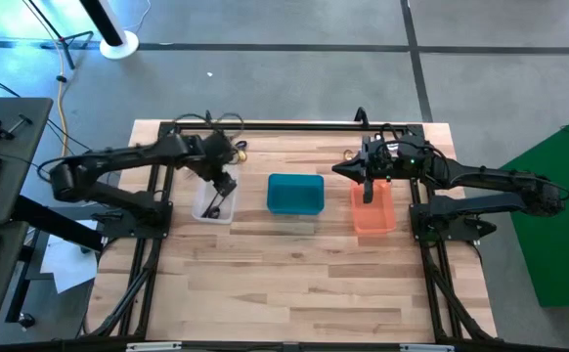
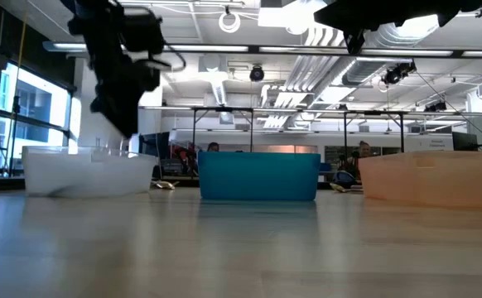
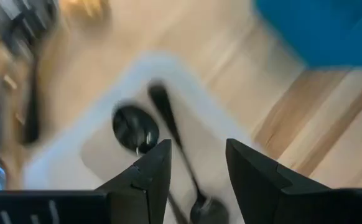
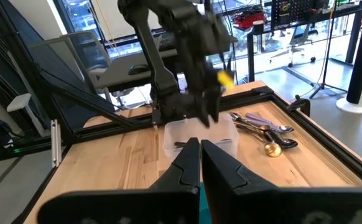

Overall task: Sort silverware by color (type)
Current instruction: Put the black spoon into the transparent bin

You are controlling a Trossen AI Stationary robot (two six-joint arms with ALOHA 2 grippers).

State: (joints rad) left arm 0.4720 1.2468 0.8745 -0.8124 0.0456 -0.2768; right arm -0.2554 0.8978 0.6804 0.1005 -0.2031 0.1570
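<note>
My left gripper [image 3: 196,165] is open and hovers above the clear bin [image 1: 213,208], fingers pointing down into it. Two dark spoons lie flat on that bin's floor: one with its bowl [image 3: 135,127] near my left finger, the other [image 3: 175,140] running lengthwise between the fingers. More silverware [image 4: 263,132], gold and silver pieces, lies in a loose pile on the table beyond the clear bin [image 4: 199,138]. My right gripper [image 4: 200,152] is shut and hangs over the orange bin [image 1: 373,213]; nothing shows between its fingers.
A teal bin [image 1: 295,194] stands between the clear and orange ones; in the low view the three bins stand in a row [image 2: 257,175]. A dark utensil [image 3: 32,109] lies on the wood beside the clear bin. Black frame rails run along the table's far edge [image 1: 294,124].
</note>
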